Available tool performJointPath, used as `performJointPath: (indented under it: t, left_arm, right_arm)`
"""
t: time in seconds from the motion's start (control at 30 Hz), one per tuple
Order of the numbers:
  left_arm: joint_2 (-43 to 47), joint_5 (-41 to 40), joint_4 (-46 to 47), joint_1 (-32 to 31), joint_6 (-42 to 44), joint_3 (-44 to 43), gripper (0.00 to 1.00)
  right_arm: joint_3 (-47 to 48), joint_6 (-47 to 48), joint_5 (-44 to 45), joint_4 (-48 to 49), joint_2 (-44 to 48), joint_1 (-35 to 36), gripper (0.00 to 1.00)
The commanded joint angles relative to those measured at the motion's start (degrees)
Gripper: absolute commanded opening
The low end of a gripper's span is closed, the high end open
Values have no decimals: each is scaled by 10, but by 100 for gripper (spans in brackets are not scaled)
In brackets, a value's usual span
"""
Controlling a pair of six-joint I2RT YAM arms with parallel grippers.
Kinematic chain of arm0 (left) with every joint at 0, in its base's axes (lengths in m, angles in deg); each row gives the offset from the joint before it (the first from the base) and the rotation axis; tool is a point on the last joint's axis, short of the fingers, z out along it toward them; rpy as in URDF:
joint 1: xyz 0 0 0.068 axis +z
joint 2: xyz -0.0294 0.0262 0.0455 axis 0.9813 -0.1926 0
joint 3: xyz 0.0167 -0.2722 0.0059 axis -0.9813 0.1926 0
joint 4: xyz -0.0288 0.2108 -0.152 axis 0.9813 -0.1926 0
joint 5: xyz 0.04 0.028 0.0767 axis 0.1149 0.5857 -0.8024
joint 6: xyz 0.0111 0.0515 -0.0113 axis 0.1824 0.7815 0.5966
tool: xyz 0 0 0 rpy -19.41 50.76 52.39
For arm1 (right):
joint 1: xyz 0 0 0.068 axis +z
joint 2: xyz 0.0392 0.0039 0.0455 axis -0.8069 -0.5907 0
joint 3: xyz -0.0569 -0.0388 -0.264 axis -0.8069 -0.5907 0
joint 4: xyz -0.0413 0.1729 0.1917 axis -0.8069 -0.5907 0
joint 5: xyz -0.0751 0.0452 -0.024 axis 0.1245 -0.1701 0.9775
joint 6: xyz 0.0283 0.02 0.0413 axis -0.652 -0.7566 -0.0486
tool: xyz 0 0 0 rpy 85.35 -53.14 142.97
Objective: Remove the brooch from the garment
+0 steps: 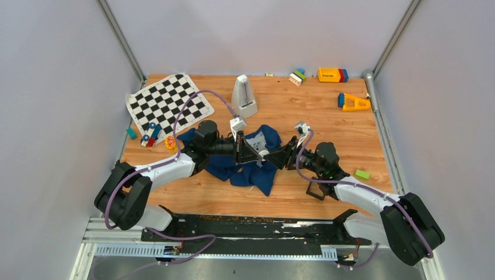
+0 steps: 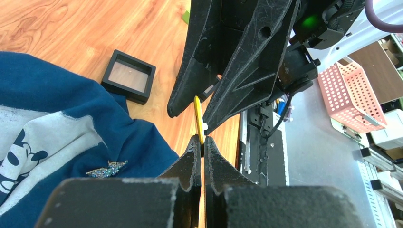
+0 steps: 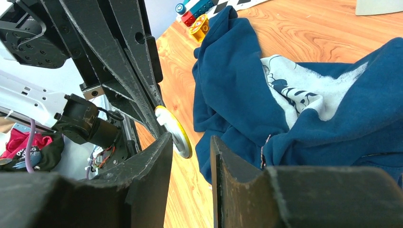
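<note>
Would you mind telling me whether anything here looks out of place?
The shirt lies crumpled, its print folded. The left gripper pinches the round yellow brooch clear of the cloth, yet a glittery bit sits on the shirt by the print.

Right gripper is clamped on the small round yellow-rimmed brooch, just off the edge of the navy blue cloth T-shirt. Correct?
No. The left gripper is clamped on the small round yellow-rimmed brooch; the right gripper is open, as the right wrist view shows. The brooch is in the air above the navy blue cloth T-shirt.
</note>
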Motion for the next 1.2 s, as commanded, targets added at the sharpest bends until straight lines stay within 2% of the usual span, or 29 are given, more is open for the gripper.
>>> performJointPath:
  t: [0.0, 0.63, 0.8, 0.97, 1.17]
  left_arm:
    - [5, 55, 8, -8, 3, -12, 0]
    - [-1, 19, -35, -9, 23, -22, 0]
    - [-6, -5, -60, -9, 34, -28, 0]
    - [-14, 1, -59, -9, 32, -32, 0]
    - [-1, 1, -62, -8, 32, -29, 0]
  right_arm:
    - [21, 0, 76, -15, 5, -7, 34]
    - [9, -15, 104, -13, 21, -13, 35]
    - [-3, -13, 104, -2, 36, -14, 44]
    - [-10, -5, 103, 3, 47, -14, 46]
    - [-27, 38, 34, 54, 43, -13, 52]
